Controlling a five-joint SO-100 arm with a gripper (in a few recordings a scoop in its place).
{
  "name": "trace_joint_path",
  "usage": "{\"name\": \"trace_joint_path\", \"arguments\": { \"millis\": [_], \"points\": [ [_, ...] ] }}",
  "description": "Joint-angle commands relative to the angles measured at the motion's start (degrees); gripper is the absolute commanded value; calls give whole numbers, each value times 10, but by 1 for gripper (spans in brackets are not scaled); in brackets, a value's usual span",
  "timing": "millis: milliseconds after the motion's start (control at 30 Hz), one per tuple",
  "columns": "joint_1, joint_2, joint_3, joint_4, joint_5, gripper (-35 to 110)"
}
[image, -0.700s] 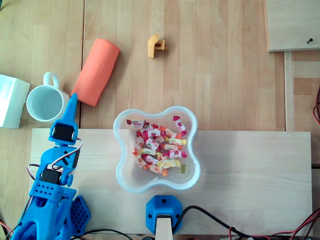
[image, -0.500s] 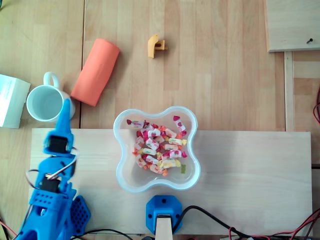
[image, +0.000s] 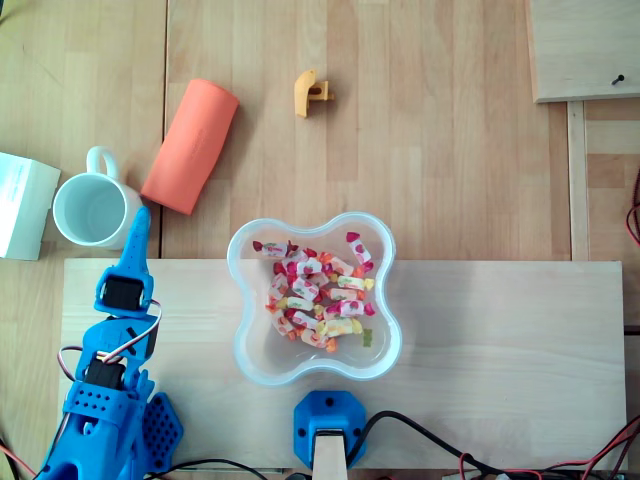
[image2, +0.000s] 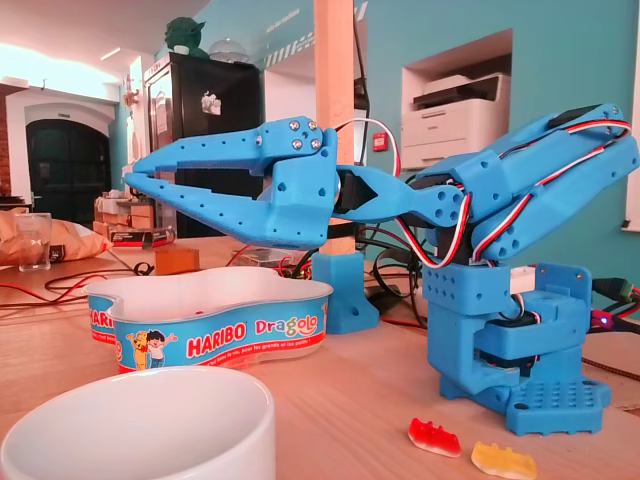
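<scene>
In the overhead view the blue gripper (image: 139, 222) reaches past the top edge of the pale wooden board (image: 500, 330) near its left corner. Its tip is just beside the white mug (image: 92, 208), which stands on the table (image: 450, 150) close to the left edge. An orange cylinder (image: 190, 145) lies near the mug, and a clear candy bowl (image: 258, 358) sits mid-board. In the fixed view the gripper (image2: 132, 177) is held level, fingertips pressed together on nothing. The mug (image2: 140, 425) fills the bottom left corner, the bowl (image2: 215, 335) stands behind it, and two gummy bears (image2: 433, 436) lie beside the arm's base.
</scene>
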Motion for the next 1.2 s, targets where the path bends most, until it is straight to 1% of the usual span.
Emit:
{"name": "trace_joint_path", "arguments": {
  "millis": [0, 233, 400, 467, 567, 800, 967, 1167],
  "points": [
    [4, 12, 22, -13, 6, 1],
    [4, 19, 17, -13, 9, 1],
    [4, 9, -51, -11, 11, 1],
    [4, 9, -74, 8, 11, 1],
    [-1, 8, -120, 88, 11, 1],
    [3, 10, -267, 367, 16, 2],
    [5, 10, -352, 533, 11, 2],
    [67, 10, -407, 697, 10, 12]
  ]
}}
